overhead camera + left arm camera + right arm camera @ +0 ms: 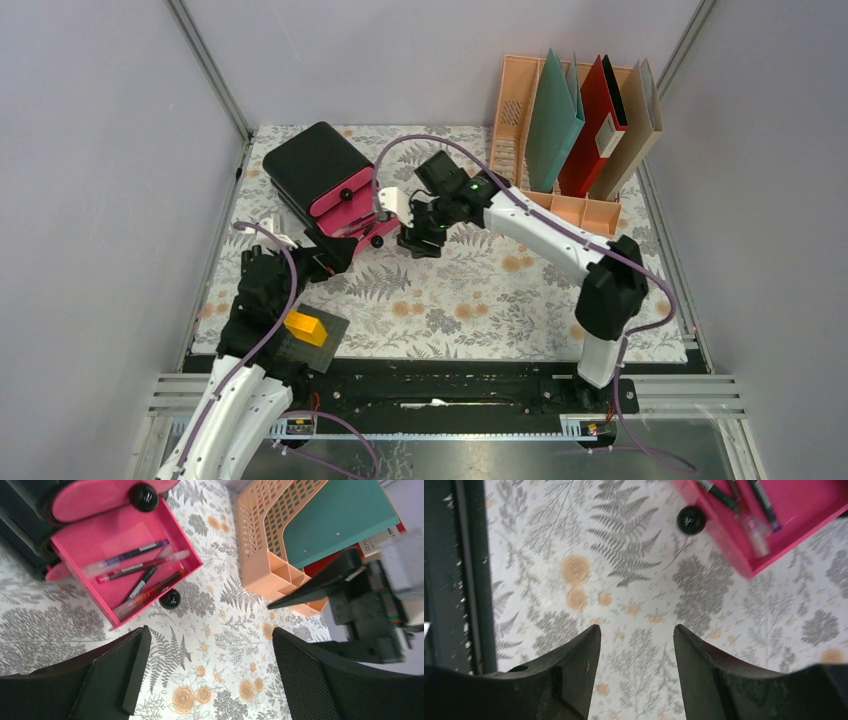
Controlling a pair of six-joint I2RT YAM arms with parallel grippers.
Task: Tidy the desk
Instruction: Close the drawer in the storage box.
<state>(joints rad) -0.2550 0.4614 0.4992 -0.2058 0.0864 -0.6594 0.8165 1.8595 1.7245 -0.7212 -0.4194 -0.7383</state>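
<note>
Nearest the lens, the two arm bases sit on the rail along the near edge of the bench (480, 300), a flat top under a pale cloth printed with grey ferns and orange flowers that fills the middle of the overhead view. At far left, a yellow block (305, 328) lies on a dark square plate beside the left arm. Left gripper (210, 640), reaching toward the rear left, has its jaws spread wide and released, with only cloth between them. Just beyond it stands the black drawer box (315, 165), tilted on the cloth; its lower pink drawer (80, 540) is pulled out and holds several pens (135, 570) lying roughly parallel, with a black knob (170, 599) on its front edge. Right gripper (637, 630) hangs over the cloth just right of that drawer, jaws apart and grasping nothing. At the rear right corner stands the peach file rack (515, 120), holding a green folder (555, 120), a red folder (592, 130) and a tan folder (630, 130), all leaning right.
</note>
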